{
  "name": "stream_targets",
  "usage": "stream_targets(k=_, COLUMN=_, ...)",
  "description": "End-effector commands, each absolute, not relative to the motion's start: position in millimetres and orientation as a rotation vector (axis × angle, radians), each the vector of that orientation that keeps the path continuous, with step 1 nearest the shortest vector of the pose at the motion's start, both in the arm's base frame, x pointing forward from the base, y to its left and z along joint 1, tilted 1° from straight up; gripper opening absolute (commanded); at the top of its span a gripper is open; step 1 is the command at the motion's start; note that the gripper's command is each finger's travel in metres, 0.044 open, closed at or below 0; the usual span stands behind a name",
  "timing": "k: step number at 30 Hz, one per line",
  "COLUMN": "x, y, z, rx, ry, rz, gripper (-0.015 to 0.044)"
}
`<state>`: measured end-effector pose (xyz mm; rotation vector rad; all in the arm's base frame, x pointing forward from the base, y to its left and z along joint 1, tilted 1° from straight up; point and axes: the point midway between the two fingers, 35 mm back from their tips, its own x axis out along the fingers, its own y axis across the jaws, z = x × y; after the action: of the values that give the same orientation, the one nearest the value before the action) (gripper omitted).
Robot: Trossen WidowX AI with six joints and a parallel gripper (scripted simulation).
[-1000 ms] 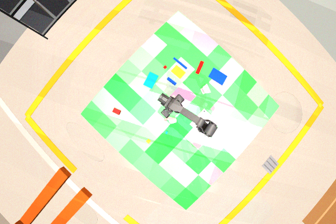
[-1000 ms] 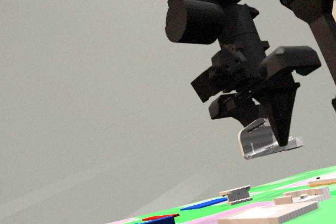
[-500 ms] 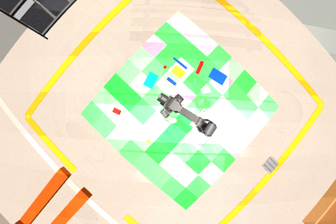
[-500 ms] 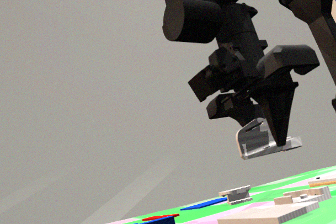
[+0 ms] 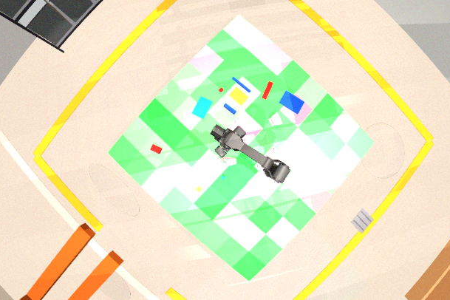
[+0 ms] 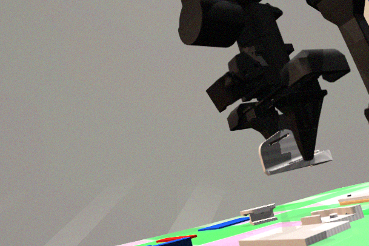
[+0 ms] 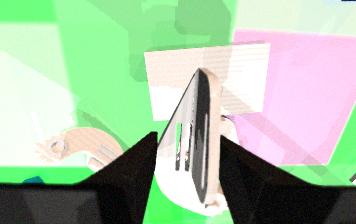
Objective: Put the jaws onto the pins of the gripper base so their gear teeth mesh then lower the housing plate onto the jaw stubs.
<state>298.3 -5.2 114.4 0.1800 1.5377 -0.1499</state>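
My gripper (image 6: 291,148) (image 7: 184,138) is shut on a grey-white angled part (image 6: 272,154) (image 7: 205,125) with a rounded upright wall and narrow slots. It holds the part tilted, well above the mat. Which task part it is, I cannot tell. A beige curved jaw (image 7: 87,137) (image 5: 229,161) with teeth and a round hole lies on the mat, left of the fingers in the wrist view. A pale low part (image 6: 355,213) with a raised pin, likely the gripper base, sits below; the held part mostly hides it in the wrist view. Meshing cannot be seen.
A pale rectangular block (image 6: 291,236) (image 7: 175,70) lies beside the low part. An orange-edged flat plate (image 6: 360,200) lies behind it. A grey profile piece (image 6: 262,215) stands near the blue plate (image 5: 292,102) (image 6: 227,224). A cyan plate (image 5: 202,107) and red bar (image 5: 267,90) also lie out.
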Motion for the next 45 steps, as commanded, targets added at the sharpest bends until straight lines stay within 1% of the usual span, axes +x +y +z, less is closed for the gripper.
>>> stream_targets(k=1, x=299, y=-5, z=115, rx=0.187, ry=1.534, rz=-0.154, gripper=0.0134)
stream_targets(k=22, x=301, y=-6, z=114, rx=0.187, ry=1.534, rz=-0.154, gripper=0.0134)
stream_targets(k=45, x=303, y=-5, z=77, rx=0.188, ry=1.534, rz=-0.154, gripper=0.0134)
